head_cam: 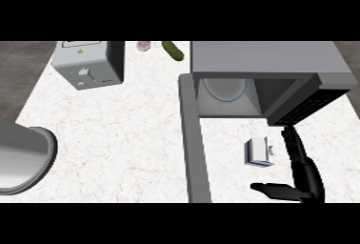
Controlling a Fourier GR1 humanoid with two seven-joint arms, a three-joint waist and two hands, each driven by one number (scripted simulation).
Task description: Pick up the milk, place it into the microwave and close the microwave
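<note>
Right hand: the right hand [301,178] stood at the lower right of the counter [119,138], spread wide, straight fingers pointing up toward the microwave and the thumb stretched out to the left. It held nothing.

Left hand: it showed nowhere in the head view.

Milk: the milk carton [259,151] lay on the counter just left of the right hand's fingers and just below the microwave's mouth. I could not tell whether the fingers touched it.

Microwave: the microwave [267,59] stood at the upper right with its door [194,143] swung wide open, running down the counter as a long grey bar to the left of the carton. Inside, the round plate [225,88] was bare.

Stage: by my reading, the grasp had not yet been made; the hand was lined up beside the carton.

Risk, nudge: the carton was small and looked light. Straight fingers brushing its side could have pushed it left toward the door instead of catching it.

Risk, pinch: the thumb sat well below the carton. If the hand curled from there, it might have shut on air or clipped only a corner.

Risk, entry: the microwave's dark side panel [309,102] jutted out right above the fingers. A lift straight ahead could have knocked the hand or the carton against that panel.

Risk, door: the door's reach was long, and closing it would call for a sweep around its far edge.

Other things: a toaster [88,64], a cucumber [173,51] and a bowl [25,159] sat well apart from the work.
</note>
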